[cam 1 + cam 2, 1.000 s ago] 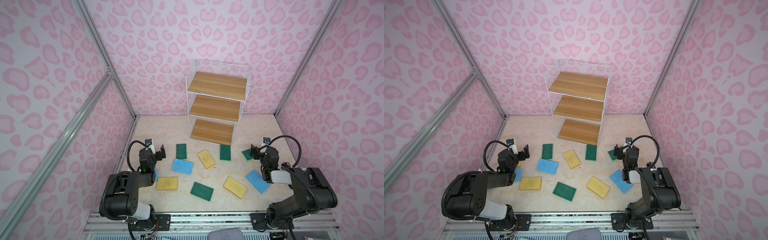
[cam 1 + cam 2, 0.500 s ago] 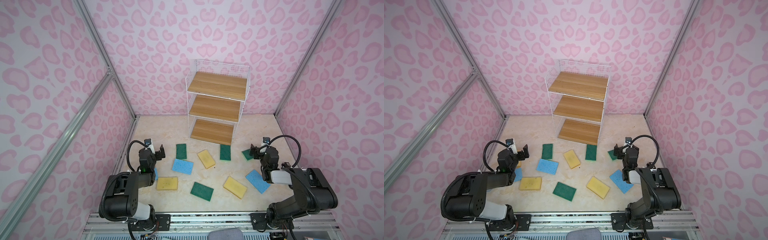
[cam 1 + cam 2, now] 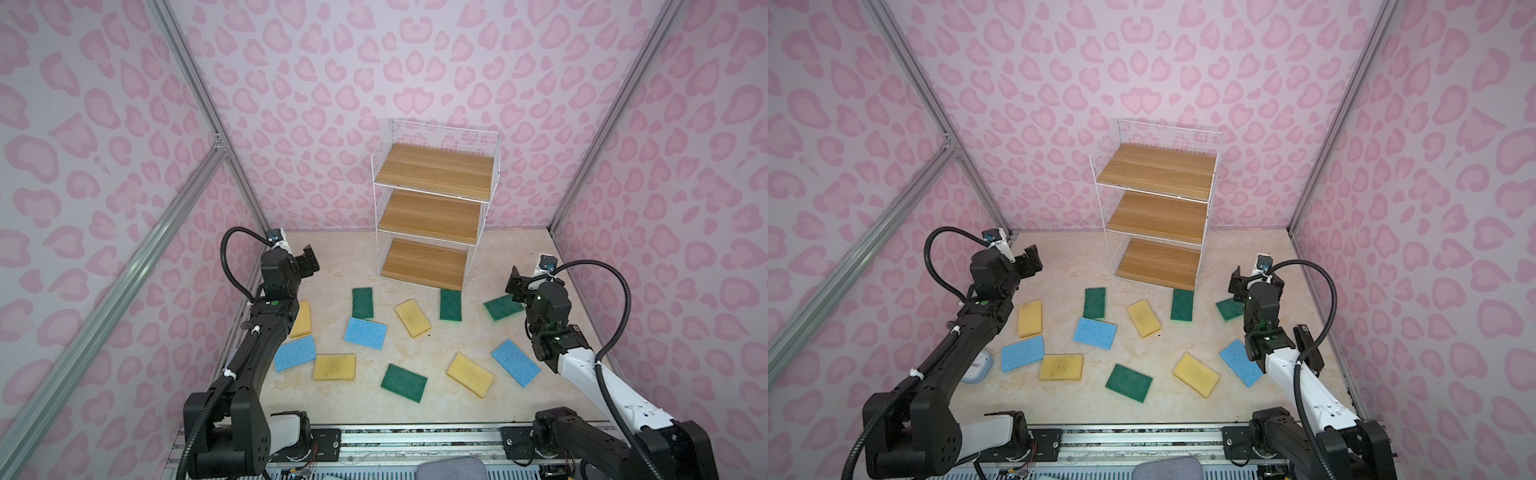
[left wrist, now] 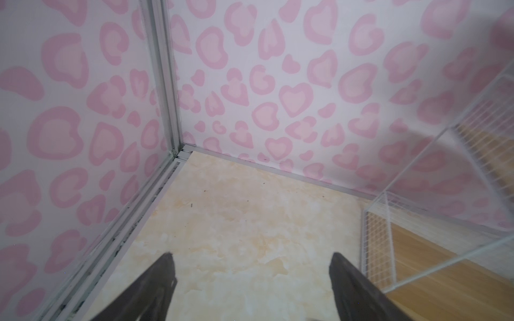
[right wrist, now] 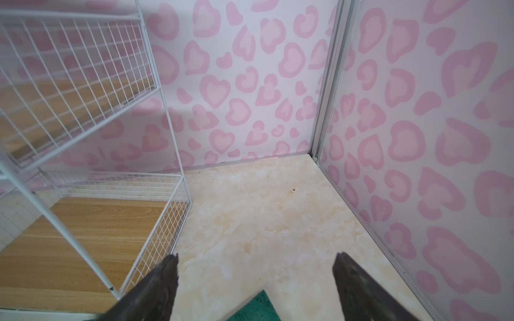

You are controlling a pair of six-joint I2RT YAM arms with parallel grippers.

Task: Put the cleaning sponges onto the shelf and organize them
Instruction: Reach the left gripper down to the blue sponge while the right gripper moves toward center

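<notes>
In both top views sponges point(image 3: 365, 332) lie between and behind both spread jaws, arms point(image 3: 264, 332) hiding some. Left wrist view: shelf point(image 4: 375, 236) cut off beside the left jaws. Right wrist view: only a green sponge point(image 5: 256, 310) corner shows between the right jaws.

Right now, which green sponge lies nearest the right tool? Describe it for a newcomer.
Find the shelf at the back wall. Front-right of its bottom board, the skewed green sponge lies beneath the right tool. The neighbouring green sponge lies straight, clear of the tool.

11 flat sponges point(image 3: 365, 332), blue, yellow, green, scattered on the floor point(image 3: 490, 266) before the 3-tier shelf point(image 3: 432, 212)
</notes>
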